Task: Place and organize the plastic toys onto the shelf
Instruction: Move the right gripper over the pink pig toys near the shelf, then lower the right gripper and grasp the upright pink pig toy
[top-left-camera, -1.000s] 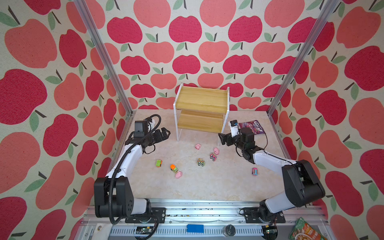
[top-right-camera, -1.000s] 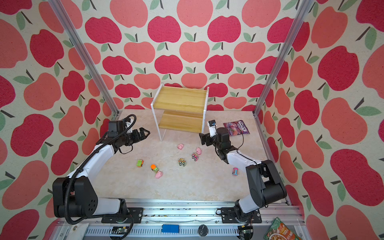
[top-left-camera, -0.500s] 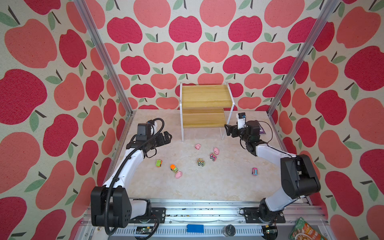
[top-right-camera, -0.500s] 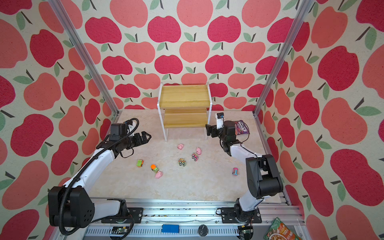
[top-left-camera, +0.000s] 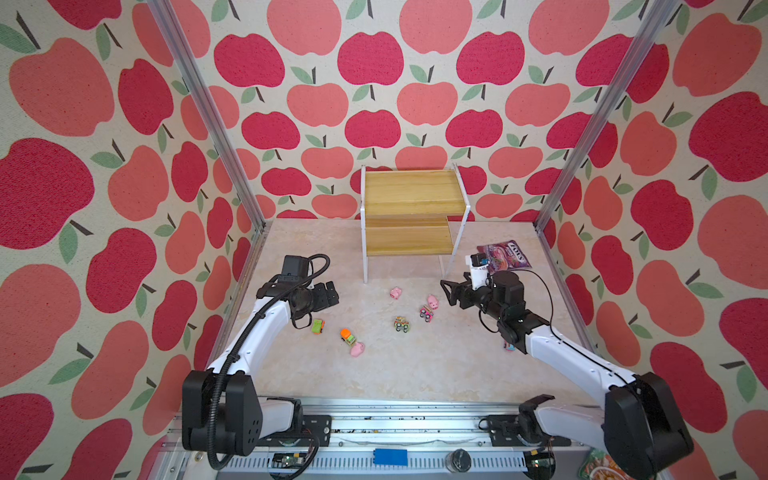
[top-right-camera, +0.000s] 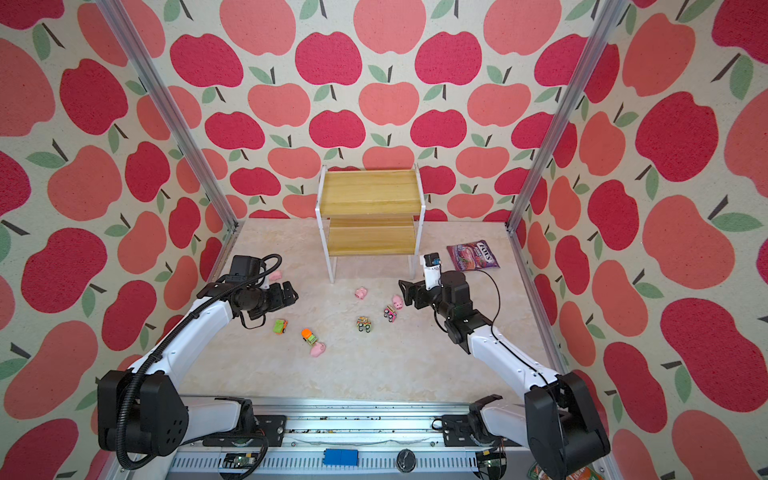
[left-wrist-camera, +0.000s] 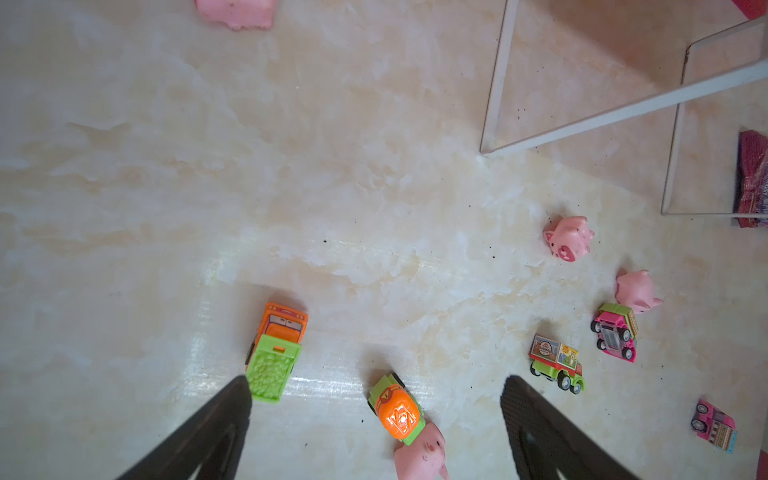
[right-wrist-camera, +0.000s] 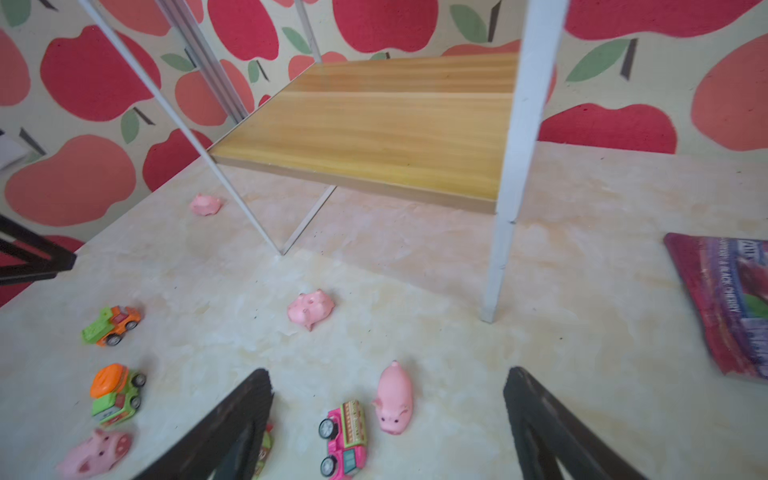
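**Clerk:** Nine toys, all on the table (top-left-camera: 415, 374); both boards of the shelf (top-left-camera: 409, 241) are bare. Leftmost entry?

**Checker:** Far-left pig (top-right-camera: 274, 275). Left gripper (top-left-camera: 331, 291), jaws wide, nothing in them, near the green dump truck (top-left-camera: 318, 326). Orange mixer (top-left-camera: 348, 336) touching the front pig (top-left-camera: 357, 349). Middle pig (top-left-camera: 395, 293), striped car (top-left-camera: 402, 323), then pink car (top-left-camera: 427, 312) beside the right pig (top-left-camera: 433, 301).

**Clerk:** Right gripper (top-left-camera: 446, 293)?

**Checker:** Spread, empty, just beside that pig. The fifth car (left-wrist-camera: 714, 424) lies under its arm.

**Clerk:** Handling?

**Checker:** Probably light, slick plastic, and the cars may roll. Pinch the cars across the body above the wheels, and the pigs across the flanks.
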